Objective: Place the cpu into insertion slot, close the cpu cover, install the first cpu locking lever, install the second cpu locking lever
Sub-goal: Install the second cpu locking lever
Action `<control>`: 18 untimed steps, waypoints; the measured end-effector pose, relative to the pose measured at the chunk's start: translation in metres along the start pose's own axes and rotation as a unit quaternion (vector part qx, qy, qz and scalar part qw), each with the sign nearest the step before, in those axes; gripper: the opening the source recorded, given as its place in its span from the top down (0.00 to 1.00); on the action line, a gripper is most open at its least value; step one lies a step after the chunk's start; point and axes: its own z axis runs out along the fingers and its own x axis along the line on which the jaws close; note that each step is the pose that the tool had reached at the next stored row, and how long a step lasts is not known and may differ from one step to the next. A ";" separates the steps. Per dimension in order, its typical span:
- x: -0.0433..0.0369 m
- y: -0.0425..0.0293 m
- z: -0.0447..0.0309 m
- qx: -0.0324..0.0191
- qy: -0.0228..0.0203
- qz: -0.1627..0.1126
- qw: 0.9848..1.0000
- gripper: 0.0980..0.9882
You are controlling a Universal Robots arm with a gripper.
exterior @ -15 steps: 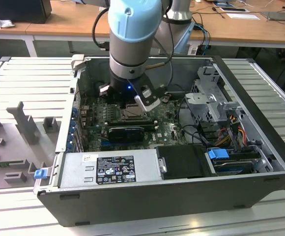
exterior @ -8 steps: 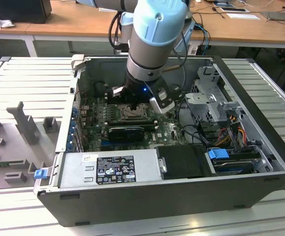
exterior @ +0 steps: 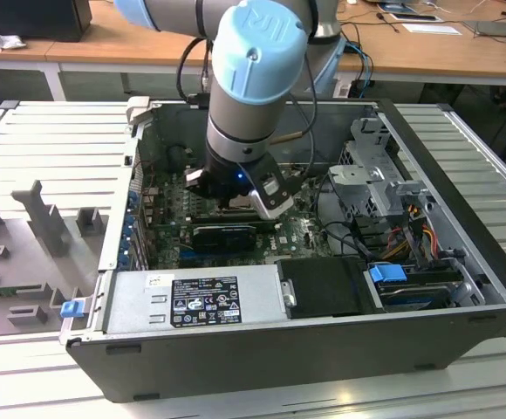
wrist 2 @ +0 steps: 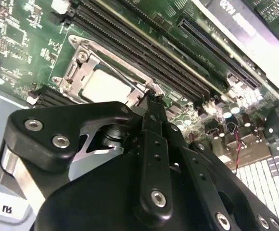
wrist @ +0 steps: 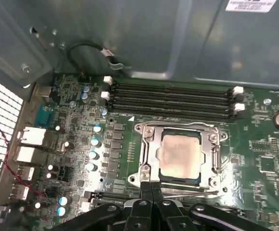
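Observation:
The cpu (wrist: 180, 154) lies flat in the insertion slot (wrist: 174, 126), its pale silver face up, also seen in the second wrist view (wrist 2: 106, 86). The silvery cpu cover (wrist: 146, 159) lies down around it, framing the chip (wrist 2: 82, 72). A thin metal lever rod (wrist: 192, 193) runs along the socket edge nearest the fingers. My gripper (wrist: 151, 185) is shut, fingertips pressed together right at that socket edge, with nothing visible between them (wrist 2: 150, 98). In the exterior view the gripper (exterior: 235, 202) reaches down into the open computer case over the green board.
Several long black memory slots (wrist: 171, 98) run beside the socket. A black card (exterior: 222, 231) lies just in front of the gripper. The power supply (exterior: 201, 297), a drive cage (exterior: 379, 175) and loose cables (exterior: 410, 227) crowd the case around the board.

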 end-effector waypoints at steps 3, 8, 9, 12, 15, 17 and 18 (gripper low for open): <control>0.0077 -0.0018 0.0075 0.000 0.000 0.000 1.000 0.99; 0.0136 -0.0054 0.0193 0.000 0.000 0.000 1.000 0.99; 0.0141 -0.0060 0.0211 -0.001 0.000 0.000 1.000 0.99; 0.0144 -0.0072 0.0245 -0.007 -0.001 0.000 1.000 0.99; 0.0142 -0.0077 0.0263 -0.014 -0.001 -0.001 1.000 0.99; 0.0141 -0.0084 0.0280 -0.015 -0.001 -0.001 1.000 0.99; 0.0142 -0.0087 0.0288 -0.016 -0.001 -0.001 1.000 0.99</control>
